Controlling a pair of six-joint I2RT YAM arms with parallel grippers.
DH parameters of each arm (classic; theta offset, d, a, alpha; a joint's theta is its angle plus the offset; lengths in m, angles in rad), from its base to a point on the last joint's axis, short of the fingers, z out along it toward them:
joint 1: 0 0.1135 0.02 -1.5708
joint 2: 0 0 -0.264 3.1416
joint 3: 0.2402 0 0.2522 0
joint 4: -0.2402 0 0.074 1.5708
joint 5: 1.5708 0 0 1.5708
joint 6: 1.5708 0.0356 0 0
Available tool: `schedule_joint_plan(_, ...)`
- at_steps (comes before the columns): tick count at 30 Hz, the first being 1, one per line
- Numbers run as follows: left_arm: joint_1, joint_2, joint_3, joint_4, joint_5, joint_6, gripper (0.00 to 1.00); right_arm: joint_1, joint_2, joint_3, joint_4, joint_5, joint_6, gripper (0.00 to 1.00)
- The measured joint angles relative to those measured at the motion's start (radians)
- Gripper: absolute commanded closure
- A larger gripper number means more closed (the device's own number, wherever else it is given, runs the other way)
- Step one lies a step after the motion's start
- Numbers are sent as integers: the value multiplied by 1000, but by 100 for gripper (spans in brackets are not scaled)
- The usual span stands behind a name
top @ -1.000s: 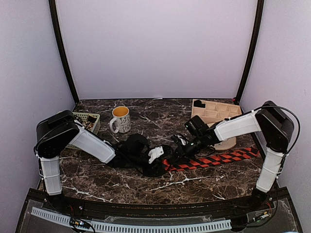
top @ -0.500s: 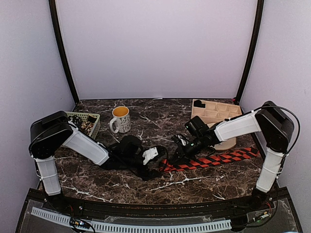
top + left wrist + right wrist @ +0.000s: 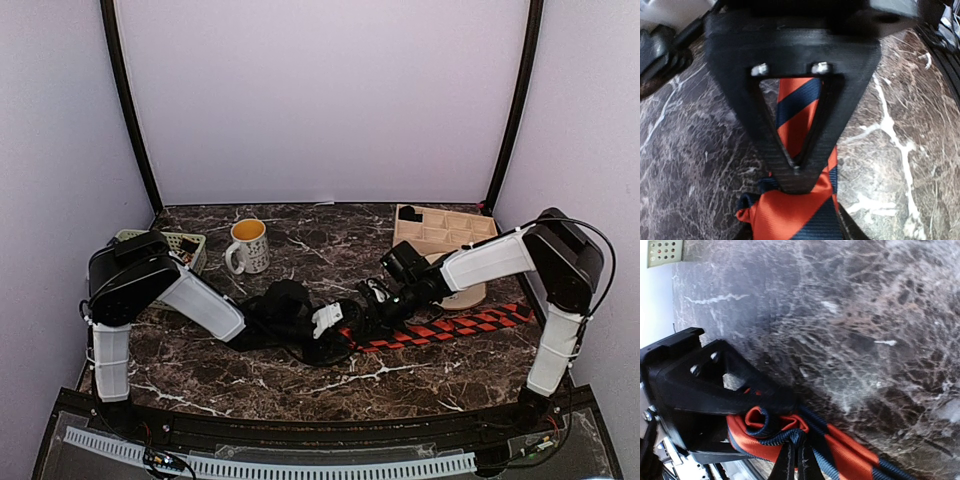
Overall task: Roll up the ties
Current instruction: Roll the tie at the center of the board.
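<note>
Your left gripper (image 3: 335,328) is scooting back against the right gripper (image 3: 796,450), which is clamping tight on the curled end of the tie (image 3: 450,327); left jaws are straddling it too, can't tell if gripping.

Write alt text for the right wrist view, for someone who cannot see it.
The right pincer, shut, pinches the curled end of a red-and-navy striped tie lying on a dark marble table. The black left pincer sits right at the curl, on its left.
</note>
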Motion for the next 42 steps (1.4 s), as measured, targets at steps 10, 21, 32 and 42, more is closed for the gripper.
schedule_joint_plan(10, 0, -69, -112, 31, -18, -5, 35, -2, 42, 8, 6, -7, -18, 100)
schedule_joint_plan(21, 18, -117, -243, 161, -4, -99, 28, 2, 48, 8, 6, -8, -55, 100)
schedule_joint_plan(32, 7, -4, -82, 161, 42, -40, 32, 3, 47, 1, 10, -12, -63, 100)
schedule_joint_plan(42, 8, -8, -79, 111, 36, 88, 71, 16, 47, 8, 13, -19, -51, 100)
